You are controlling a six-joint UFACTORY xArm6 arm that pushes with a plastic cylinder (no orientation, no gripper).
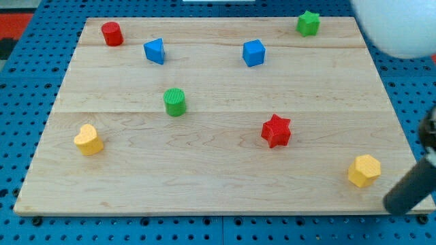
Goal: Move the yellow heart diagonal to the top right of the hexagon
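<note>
Blocks on wooden surface (204, 173): eight, two of each colour.
Yellow plastic heart (88, 139): intact, far left of tool.
Yellow plastic hexagon (364, 170): just left of tool.
Tool: dark rod (412, 187), tip hidden, state cannot be told.

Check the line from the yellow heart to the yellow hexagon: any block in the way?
None squarely. In the camera view, between yellow heart and yellow hexagon the wood is bare; the red star sits just above that line. My tip is not visible.

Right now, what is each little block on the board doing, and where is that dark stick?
yellow heart: flat on board, view's left, untouched
yellow hexagon: bottom right, untouched
red star: alone, right of centre
green cylinder: upright
red cylinder: upright, top left
blue blocks: apart, near top
green star: top right
rod: right of hexagon, my tip hidden
</note>
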